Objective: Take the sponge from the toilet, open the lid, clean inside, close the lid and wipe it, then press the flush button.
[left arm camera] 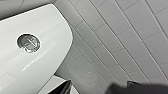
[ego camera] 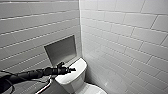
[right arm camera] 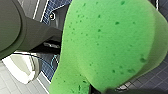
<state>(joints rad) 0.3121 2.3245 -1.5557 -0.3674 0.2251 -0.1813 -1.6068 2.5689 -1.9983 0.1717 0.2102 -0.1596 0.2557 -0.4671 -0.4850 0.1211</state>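
The white toilet (ego camera: pixel 72 77) stands in the corner of tiled walls, with its boxy tank nearest the wall. My left gripper (ego camera: pixel 68 69) reaches in from the left and hovers over the tank top, open and holding nothing. In the left wrist view the flush button (left arm camera: pixel 28 43), round and dark with a silvery rim, sits in the white tank top (left arm camera: pixel 37 65), and my left gripper (left arm camera: pixel 100 88) is above and apart from it. The bright green sponge (right arm camera: pixel 107 45) looms large in the right wrist view, with my right gripper (right arm camera: pixel 105 90) shut on it.
A recessed grey niche (ego camera: pixel 61 50) is set in the wall behind the tank. A chrome grab bar (ego camera: pixel 45 87) runs beside the toilet at the lower left. White tiled walls (ego camera: pixel 125 37) close in on both sides. Dark blue floor tiles (right arm camera: pixel 50 68) lie below the sponge.
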